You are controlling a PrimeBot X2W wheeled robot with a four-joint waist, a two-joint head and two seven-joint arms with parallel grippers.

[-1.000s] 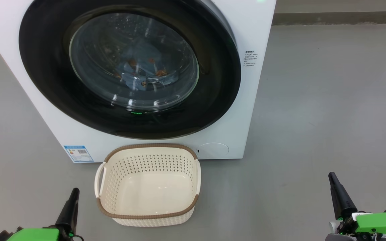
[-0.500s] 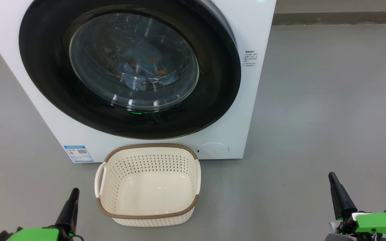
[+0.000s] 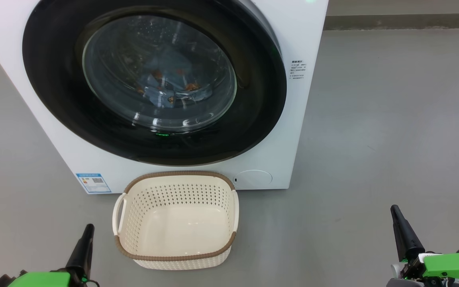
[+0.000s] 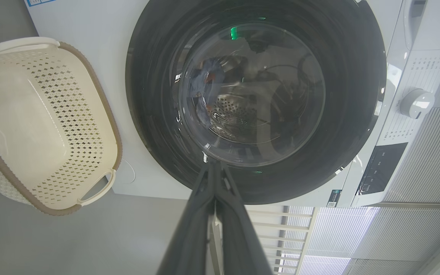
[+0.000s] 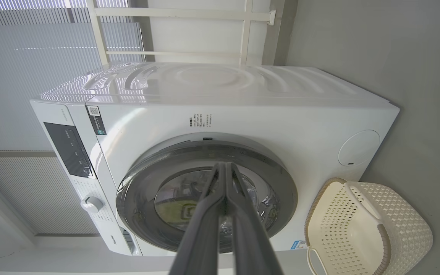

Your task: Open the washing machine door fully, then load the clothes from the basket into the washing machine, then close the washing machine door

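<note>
The washing machine door [image 3: 157,75] sits shut against the washing machine [image 3: 293,119], with the light-blue clothes [image 3: 169,85] lying in the drum behind its glass. The basket [image 3: 173,257] stands empty on the floor [image 3: 373,139] just before the machine. The left gripper [image 3: 89,228] and right gripper [image 3: 393,209] flank it, each pinched closed, holding nothing

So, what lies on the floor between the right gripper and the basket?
Nothing. In the head view, the grey floor between the basket and the right gripper is bare.
</note>
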